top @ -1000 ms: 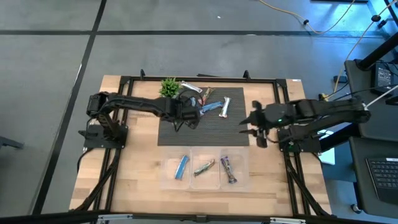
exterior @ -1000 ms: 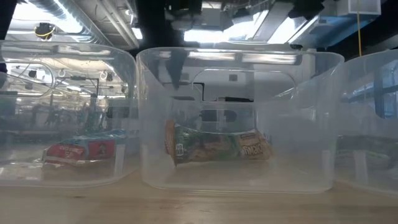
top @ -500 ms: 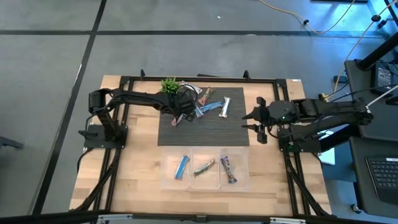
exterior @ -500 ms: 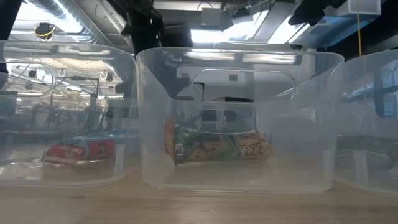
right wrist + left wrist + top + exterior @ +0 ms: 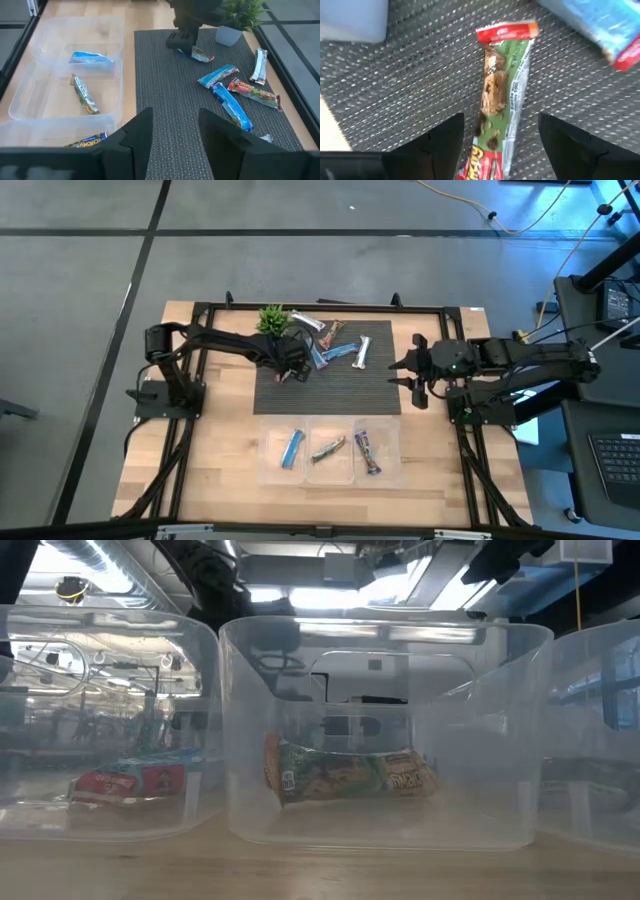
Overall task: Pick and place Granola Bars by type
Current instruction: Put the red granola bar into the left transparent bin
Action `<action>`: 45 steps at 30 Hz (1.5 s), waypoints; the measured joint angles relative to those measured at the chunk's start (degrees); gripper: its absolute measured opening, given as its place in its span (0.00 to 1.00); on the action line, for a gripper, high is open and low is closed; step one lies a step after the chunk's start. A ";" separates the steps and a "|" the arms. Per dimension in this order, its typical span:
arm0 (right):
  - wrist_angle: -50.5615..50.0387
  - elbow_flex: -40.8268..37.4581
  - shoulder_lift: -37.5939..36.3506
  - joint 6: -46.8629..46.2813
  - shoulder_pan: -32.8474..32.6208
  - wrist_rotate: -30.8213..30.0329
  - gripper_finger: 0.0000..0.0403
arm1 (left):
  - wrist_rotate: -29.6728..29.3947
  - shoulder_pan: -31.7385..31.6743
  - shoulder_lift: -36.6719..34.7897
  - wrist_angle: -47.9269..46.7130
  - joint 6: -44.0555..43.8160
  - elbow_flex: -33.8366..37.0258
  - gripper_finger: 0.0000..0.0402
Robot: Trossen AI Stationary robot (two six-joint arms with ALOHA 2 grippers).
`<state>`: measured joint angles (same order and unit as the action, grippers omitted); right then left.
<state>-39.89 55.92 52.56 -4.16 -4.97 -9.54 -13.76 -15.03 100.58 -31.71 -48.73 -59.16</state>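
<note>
The table point(image 5: 215, 445) is pale, matt wood with visible grain, and on it lies a dark grey mat point(image 5: 395, 100) of coarse ribbed weave that looks rough. The 3 bins point(image 5: 380, 730) are clear, smooth, glossy plastic, and the granola bars point(image 5: 500, 100) wear thin, shiny, crinkled foil wrappers in green, blue and silver-white. The left gripper point(image 5: 500, 150) and right gripper point(image 5: 175, 135) have smooth, matt black fingers that look like plastic, and the plant's pot point(image 5: 229, 35) is plain matt grey.
</note>
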 joint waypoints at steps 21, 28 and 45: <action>-0.28 0.00 0.02 0.30 0.00 0.02 0.40 | -0.02 0.00 2.78 1.34 -1.47 0.07 0.25; -0.47 0.02 0.34 -0.17 0.07 0.02 0.40 | 3.38 0.00 1.60 1.06 -1.53 -0.25 0.17; -1.41 0.02 7.55 0.39 11.02 -2.89 0.40 | 6.86 15.49 -17.68 0.00 -8.30 -6.47 0.17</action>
<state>-41.29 55.94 60.11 -3.77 6.05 -12.43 -6.91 0.47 82.90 -31.72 -57.03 -65.63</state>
